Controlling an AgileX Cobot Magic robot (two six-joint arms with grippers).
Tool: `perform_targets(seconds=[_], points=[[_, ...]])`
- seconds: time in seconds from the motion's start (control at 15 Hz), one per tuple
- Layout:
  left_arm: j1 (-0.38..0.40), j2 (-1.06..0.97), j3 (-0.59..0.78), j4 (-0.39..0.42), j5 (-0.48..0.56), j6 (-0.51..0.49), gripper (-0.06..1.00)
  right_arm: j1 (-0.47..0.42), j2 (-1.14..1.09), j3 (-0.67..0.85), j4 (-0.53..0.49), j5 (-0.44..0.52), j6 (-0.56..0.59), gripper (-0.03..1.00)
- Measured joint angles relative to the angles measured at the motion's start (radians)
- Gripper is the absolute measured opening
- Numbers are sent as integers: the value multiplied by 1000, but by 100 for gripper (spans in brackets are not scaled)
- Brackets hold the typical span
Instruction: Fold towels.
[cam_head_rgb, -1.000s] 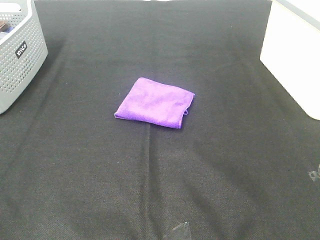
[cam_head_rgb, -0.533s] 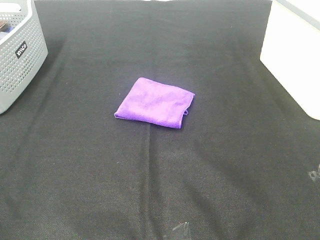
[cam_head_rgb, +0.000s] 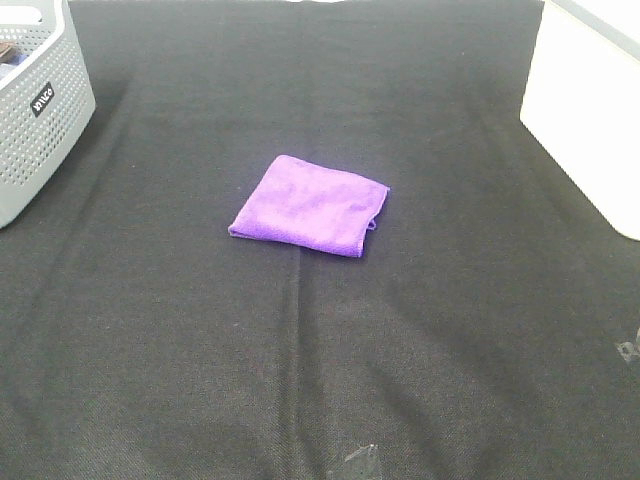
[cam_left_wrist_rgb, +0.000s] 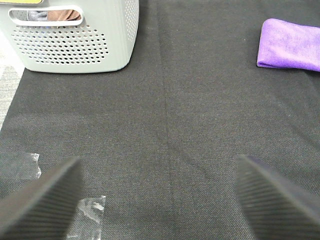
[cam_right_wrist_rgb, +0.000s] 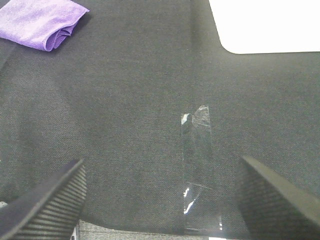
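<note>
Black woven cloth (cam_head_rgb: 300, 350) over the whole work surface, creased down the middle. Grey perforated basket (cam_head_rgb: 35, 110) at the far left corner, white bin (cam_head_rgb: 585, 110) at the far right edge. Strips of clear tape (cam_right_wrist_rgb: 197, 170) stuck along the near edge of the cloth.

Purple towel (cam_head_rgb: 310, 203) lay folded into a compact, slightly skewed rectangle near the middle of the surface, a little toward the far side. Long axis ran from far left to near right in the high view, tilted gently against the table edges. Layered open edges bunched at the right-hand short end; smooth fold line along the near long side. Flat on the cloth, touched by nothing.

Left gripper (cam_left_wrist_rgb: 160, 200) spread wide, both ridged fingertips (cam_left_wrist_rgb: 42, 200) apart at the frame edges with bare cloth between them, nothing held. Towel (cam_left_wrist_rgb: 290, 44) seen well ahead and off toward the robot's right of it, basket (cam_left_wrist_rgb: 75, 37) ahead on the other side.

Right gripper (cam_right_wrist_rgb: 160, 200) likewise spread, empty, hanging over the taped near edge. Towel (cam_right_wrist_rgb: 42, 22) well ahead and off toward the robot's left of it, bin (cam_right_wrist_rgb: 265, 25) ahead on the opposite side.
</note>
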Motion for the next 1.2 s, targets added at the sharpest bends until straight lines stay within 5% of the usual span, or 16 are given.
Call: perform_targets(seconds=[0.27,0.53,1.2], points=[[0,0,0,-74,0,15,99,0,0,0,-3,0,0,80],[0,0,0,-91,0,23,99,0,0,0,-37,-1,-3,95],[0,0,0,-91,-1,24,99,0,0,0,-39,-1,-3,96]])
